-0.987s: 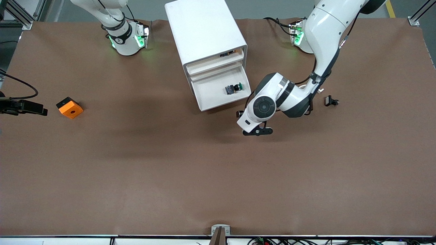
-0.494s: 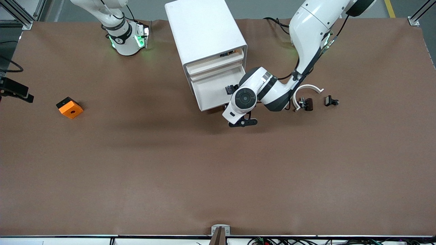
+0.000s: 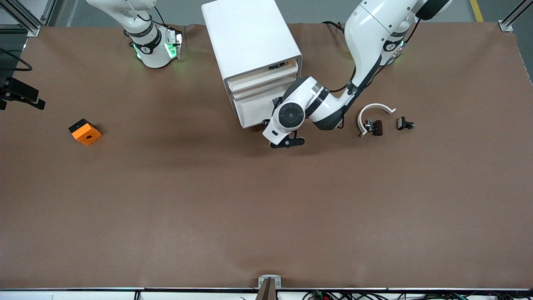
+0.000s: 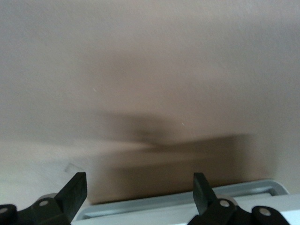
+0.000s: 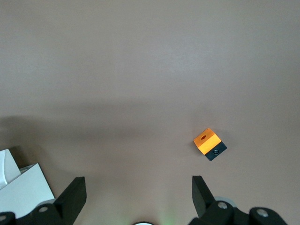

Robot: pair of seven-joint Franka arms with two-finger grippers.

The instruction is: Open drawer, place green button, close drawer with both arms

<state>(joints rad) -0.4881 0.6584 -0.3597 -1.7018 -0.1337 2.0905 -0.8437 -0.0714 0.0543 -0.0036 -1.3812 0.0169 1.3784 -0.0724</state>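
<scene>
Left claw (image 4: 139,197): fingers spread wide, empty, at the front rim of the drawer (image 3: 255,112), lowest in the white cabinet (image 3: 250,37), still pulled out. Button: hidden under the left arm (image 3: 316,106). Right claw (image 5: 138,194): wide, empty, raised over the table (image 3: 166,200), waiting. Orange block (image 3: 85,131): toward the right arm's end.

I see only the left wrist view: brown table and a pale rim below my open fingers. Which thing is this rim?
Observer: It is the pulled-out lowest white plastic drawer of the tall white cabinet. The left gripper is by its front rim.
Operator: Where is the right gripper?
Observer: The right gripper hangs open over the right arm's end of the table, near the orange square block.
Operator: Is anything beside my arm?
Observer: A white curved strip with small black-brown parts lies toward the left arm's end.
</scene>
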